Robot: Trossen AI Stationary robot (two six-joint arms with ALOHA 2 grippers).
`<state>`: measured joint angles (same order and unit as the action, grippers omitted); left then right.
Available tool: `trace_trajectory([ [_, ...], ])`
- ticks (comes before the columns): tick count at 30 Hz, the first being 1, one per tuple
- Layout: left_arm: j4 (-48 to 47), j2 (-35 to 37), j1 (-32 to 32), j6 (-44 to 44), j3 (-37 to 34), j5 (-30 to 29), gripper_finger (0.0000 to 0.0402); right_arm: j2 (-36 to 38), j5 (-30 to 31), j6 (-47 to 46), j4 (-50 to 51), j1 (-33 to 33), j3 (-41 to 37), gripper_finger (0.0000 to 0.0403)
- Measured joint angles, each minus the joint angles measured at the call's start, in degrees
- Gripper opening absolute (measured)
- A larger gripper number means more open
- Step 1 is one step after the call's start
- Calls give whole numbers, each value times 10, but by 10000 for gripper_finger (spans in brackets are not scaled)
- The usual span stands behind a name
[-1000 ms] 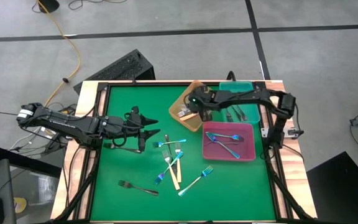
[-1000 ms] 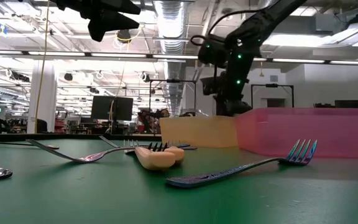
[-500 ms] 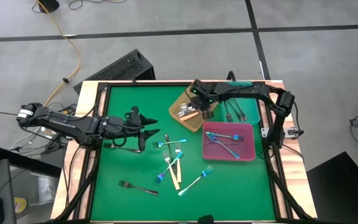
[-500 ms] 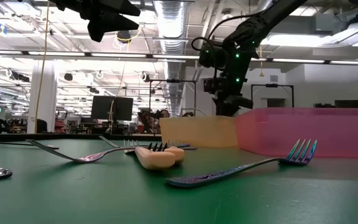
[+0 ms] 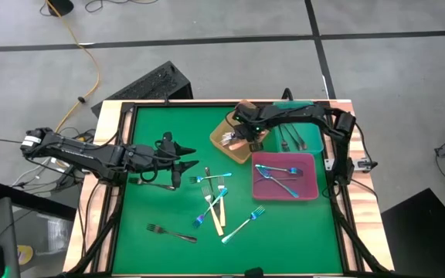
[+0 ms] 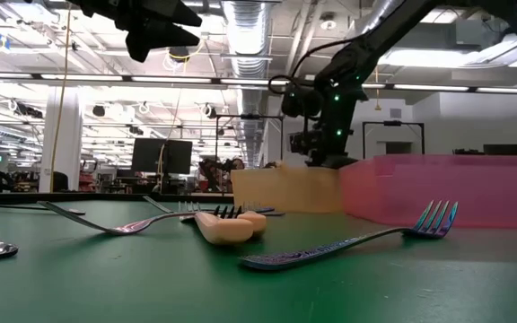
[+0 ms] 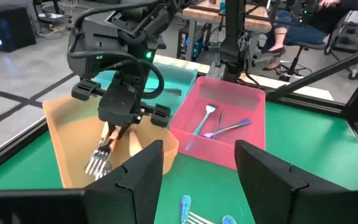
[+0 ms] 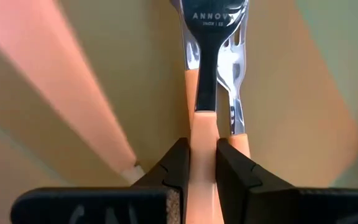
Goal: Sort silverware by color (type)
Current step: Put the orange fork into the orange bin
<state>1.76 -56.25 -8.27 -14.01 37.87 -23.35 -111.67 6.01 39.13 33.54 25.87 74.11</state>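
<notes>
On the green bench point(image 5: 153, 208), loose forks point(image 5: 215, 205) lie scattered at the near middle, one blue-teal fork point(image 6: 348, 242) closest. The left gripper point(image 5: 188, 158) hovers partly open, holding nothing, above the bench's left part. Beyond, the right gripper point(image 7: 124, 118) is clamped on a cream-handled fork point(image 8: 202, 112), lowered into the orange tray point(image 5: 226, 125) beside the pink tray point(image 5: 307, 189).

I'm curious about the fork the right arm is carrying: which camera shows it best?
The right wrist view: the cream-handled fork fills it, pinched between the dark fingers. The left wrist view shows it lowered into the orange tray. From above it is tiny; the low view hides it.
</notes>
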Motion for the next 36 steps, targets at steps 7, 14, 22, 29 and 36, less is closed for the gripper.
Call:
trace_trajectory([
  [7,-10,0,0,0,0,-8,183,2,1,-3,-1,0,0,75],
  [14,-10,0,0,-1,0,-13,183,2,7,-9,-2,-3,0,76],
  [22,-11,0,0,-1,0,-13,183,3,27,-22,-5,-9,-1,186],
  [29,-14,0,0,-1,0,-13,183,3,29,-27,-7,-12,-1,206],
  [36,-39,0,0,-12,0,-9,183,2,38,-33,19,-15,15,207],
])
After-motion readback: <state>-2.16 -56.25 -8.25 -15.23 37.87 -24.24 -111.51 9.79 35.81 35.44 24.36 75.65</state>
